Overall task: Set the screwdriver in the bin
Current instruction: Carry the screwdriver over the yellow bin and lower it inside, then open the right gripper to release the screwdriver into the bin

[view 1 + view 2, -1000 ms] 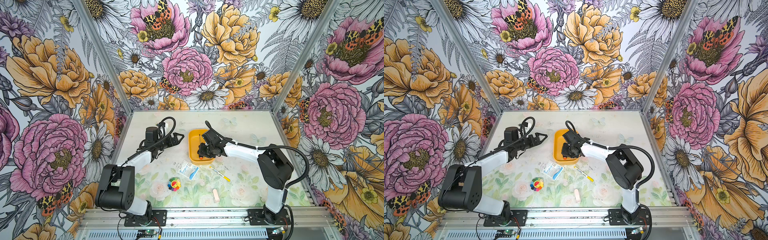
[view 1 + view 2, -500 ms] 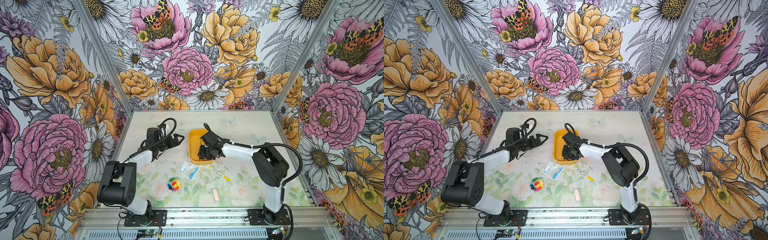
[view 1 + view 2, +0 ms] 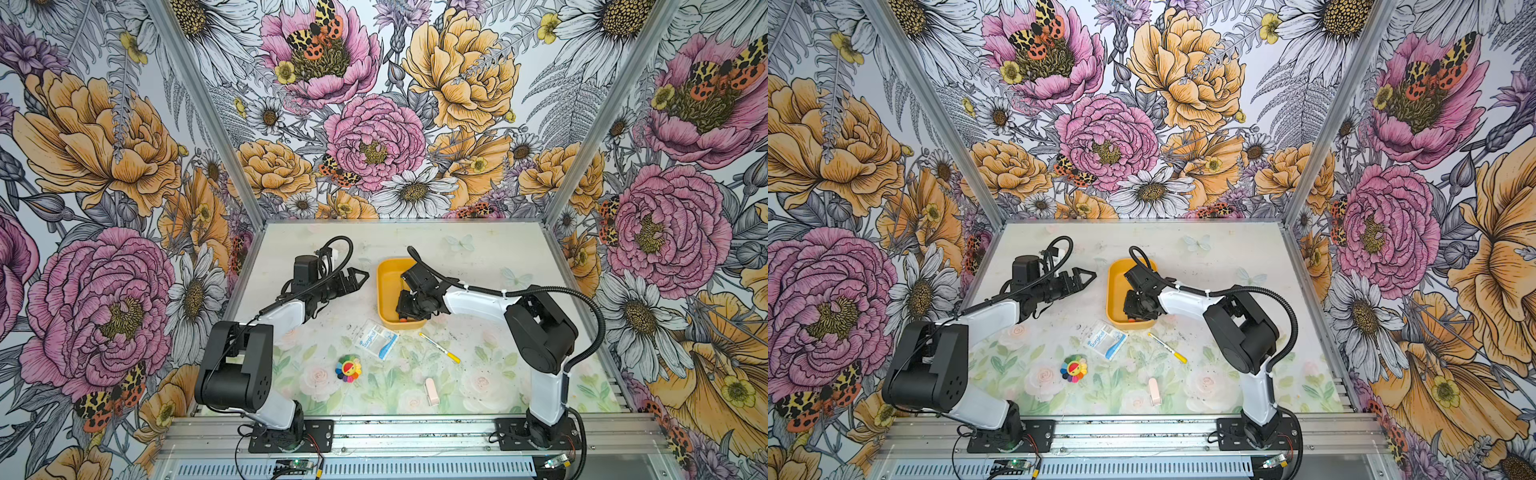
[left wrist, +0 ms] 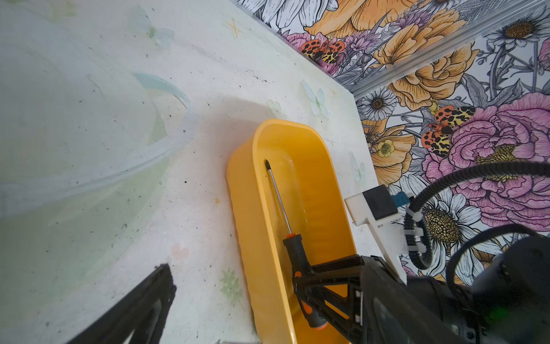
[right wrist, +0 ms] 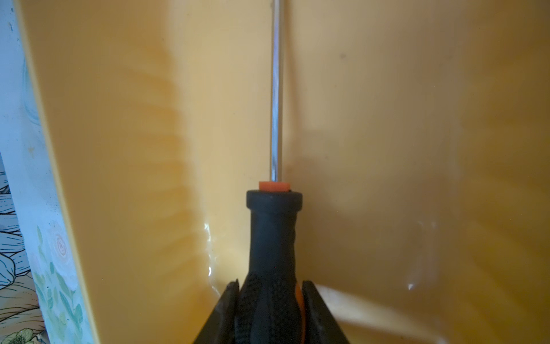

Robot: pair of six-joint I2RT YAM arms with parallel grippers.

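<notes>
Screwdriver (image 4: 293, 253) lies inside bin (image 4: 247, 208); right gripper (image 5: 270, 283) flanks handle, cannot tell if pinching. Spread wide, lift straight up, avoid dragging handle

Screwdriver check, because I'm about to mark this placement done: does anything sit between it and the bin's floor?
Nothing visible does. The screwdriver already lies inside the bin, shaft along its floor, with only the right pincer straddling the handle.
</notes>
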